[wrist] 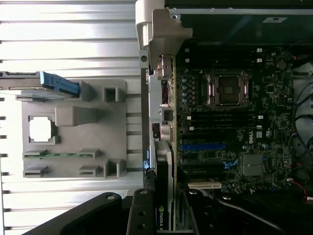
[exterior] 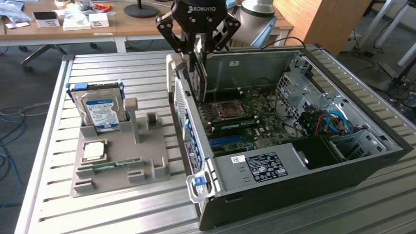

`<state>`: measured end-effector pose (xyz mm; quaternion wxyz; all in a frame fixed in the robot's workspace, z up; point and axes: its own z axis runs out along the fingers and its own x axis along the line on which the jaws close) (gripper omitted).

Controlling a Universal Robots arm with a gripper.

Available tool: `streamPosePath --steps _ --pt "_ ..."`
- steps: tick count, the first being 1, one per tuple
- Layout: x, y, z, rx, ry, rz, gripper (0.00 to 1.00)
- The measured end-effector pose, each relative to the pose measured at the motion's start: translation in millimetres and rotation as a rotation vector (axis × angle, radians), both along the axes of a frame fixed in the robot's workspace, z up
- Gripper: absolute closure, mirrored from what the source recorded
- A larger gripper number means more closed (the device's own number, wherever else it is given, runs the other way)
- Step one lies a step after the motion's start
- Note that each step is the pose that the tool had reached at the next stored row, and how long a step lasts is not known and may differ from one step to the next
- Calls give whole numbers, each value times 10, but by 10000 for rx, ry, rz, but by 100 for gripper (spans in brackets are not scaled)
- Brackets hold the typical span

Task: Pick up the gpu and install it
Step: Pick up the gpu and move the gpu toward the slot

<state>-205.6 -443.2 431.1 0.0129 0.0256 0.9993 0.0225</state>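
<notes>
The gpu (exterior: 197, 78) is a thin black card that hangs on edge from my gripper (exterior: 198, 51), which is shut on its top edge. It hovers over the open computer case (exterior: 364, 161), close to the case's rear wall at the exterior view's left, above the motherboard (exterior: 254, 117). In the wrist view the gpu (wrist: 164, 181) shows edge-on between my gripper's (wrist: 164, 218) black fingers, beside the case's rear wall. The blue slot (wrist: 203, 146) on the motherboard (wrist: 234, 127) lies just off to its side.
A grey fixture tray (exterior: 117, 165) sits on the slatted table at the exterior view's left. It holds an upright silver hard drive (exterior: 101, 109), a processor chip (exterior: 94, 151) and a green memory stick (exterior: 114, 164). Cables and drive cages fill the case's far right. A desk stands behind.
</notes>
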Motion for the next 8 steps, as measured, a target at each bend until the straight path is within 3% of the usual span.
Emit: streamPosePath --steps 8 --pt "158 0 0 1 -1 0 73"
